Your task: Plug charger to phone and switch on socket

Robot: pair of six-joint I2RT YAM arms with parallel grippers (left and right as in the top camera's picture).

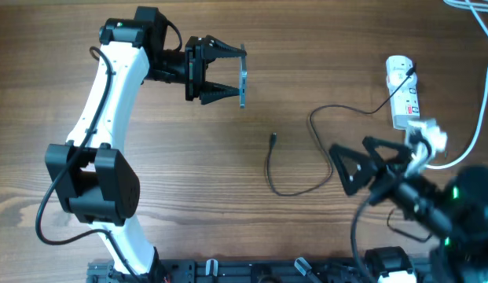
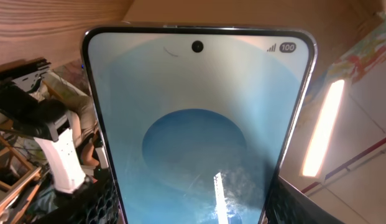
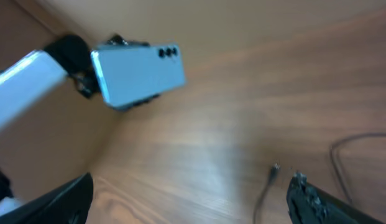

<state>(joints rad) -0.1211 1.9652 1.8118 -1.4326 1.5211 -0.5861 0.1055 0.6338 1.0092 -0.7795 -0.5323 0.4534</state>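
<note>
My left gripper (image 1: 237, 76) is shut on the phone (image 1: 243, 85) and holds it edge-on above the table at the back. In the left wrist view the phone's blue screen (image 2: 199, 124) fills the frame between my fingers (image 2: 196, 214). The right wrist view shows its pale back (image 3: 138, 73). The charger's black cable (image 1: 326, 153) runs from the socket (image 1: 401, 94) in loops, and its plug (image 1: 273, 139) lies loose at mid-table, also seen in the right wrist view (image 3: 275, 168). My right gripper (image 1: 338, 167) is open and empty, right of the plug, with its fingers (image 3: 189, 199) spread wide.
A thick white cord (image 1: 483, 102) runs from the socket along the right edge. The left arm's white link (image 1: 110, 86) stretches over the left side of the wooden table (image 1: 306, 55). The arm bases stand at the front edge.
</note>
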